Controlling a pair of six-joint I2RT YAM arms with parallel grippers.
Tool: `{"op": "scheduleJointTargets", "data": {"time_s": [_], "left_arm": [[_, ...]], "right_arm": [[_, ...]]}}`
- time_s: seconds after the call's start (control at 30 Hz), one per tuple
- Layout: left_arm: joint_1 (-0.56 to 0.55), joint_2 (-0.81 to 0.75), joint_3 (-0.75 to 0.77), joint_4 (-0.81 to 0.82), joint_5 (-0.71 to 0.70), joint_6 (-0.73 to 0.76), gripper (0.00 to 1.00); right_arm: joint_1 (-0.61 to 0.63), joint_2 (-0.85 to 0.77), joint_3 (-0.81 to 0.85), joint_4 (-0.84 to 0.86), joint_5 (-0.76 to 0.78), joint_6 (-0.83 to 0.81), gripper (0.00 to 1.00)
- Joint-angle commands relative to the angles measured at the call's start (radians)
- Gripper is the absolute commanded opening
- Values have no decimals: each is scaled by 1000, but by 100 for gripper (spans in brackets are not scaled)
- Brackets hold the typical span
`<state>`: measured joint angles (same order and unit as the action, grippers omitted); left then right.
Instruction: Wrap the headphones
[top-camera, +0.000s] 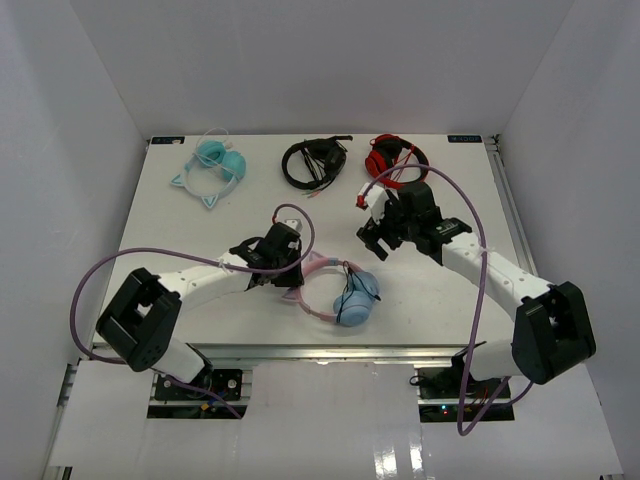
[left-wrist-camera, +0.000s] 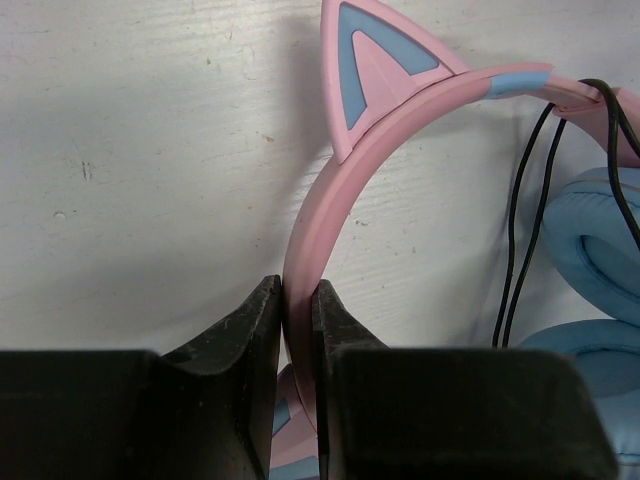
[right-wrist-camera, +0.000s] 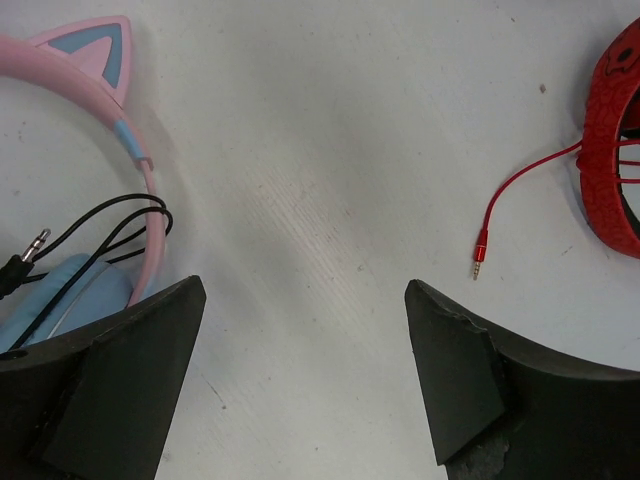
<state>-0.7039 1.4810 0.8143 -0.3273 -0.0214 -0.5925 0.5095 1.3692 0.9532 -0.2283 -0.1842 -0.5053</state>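
Observation:
The headphones (top-camera: 352, 298) lie near the front middle of the table, with the pink cat-ear headband (top-camera: 318, 268) to the left of the light blue ear cups. My left gripper (top-camera: 291, 274) is shut on the headband (left-wrist-camera: 335, 190), its jaws pinching the band just below one cat ear. The thin black cable (left-wrist-camera: 520, 230) runs in loops over the band and the blue cup (left-wrist-camera: 598, 262). My right gripper (top-camera: 372, 240) is open and empty above the table, up and to the right of the cups. In its wrist view (right-wrist-camera: 305, 290) the headband (right-wrist-camera: 90, 85), the cable (right-wrist-camera: 100, 220) and its plug (right-wrist-camera: 35, 243) lie to the left.
An all-teal cat-ear pair (top-camera: 215, 168) lies at the back left, a black pair (top-camera: 313, 160) at the back middle and a red pair (top-camera: 392, 158) at the back right. The red pair's cable plug (right-wrist-camera: 480, 262) lies near my right gripper.

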Motion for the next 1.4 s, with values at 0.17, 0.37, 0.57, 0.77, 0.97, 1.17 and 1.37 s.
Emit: {"op": "scheduleJointTargets", "data": {"time_s": [0.17,0.37,0.57,0.77,0.97,1.17,1.37], "left_arm": [[176,-13,2,71,170,-115,0],[268,30,47,59,67,-192,0],[278,76,94,41,-170,-270,0],[279,103,99,41,-229,-273,11],[279,45,69,41,-190,-207,85],[279,-145,40,42,-45,-27,98],[279,-500,-54,48,159,185,98]], "right_arm": [[-137,-64,22,29,-229,151,89],[-198,-149,-66,40,-314,151,90],[-248,-218,-183,73,-361,163,91],[-292,-266,-253,89,-409,172,94],[-335,-308,-291,95,-442,210,98],[-344,-348,-286,43,-302,293,91],[-346,-446,-293,18,-53,383,90]]}}
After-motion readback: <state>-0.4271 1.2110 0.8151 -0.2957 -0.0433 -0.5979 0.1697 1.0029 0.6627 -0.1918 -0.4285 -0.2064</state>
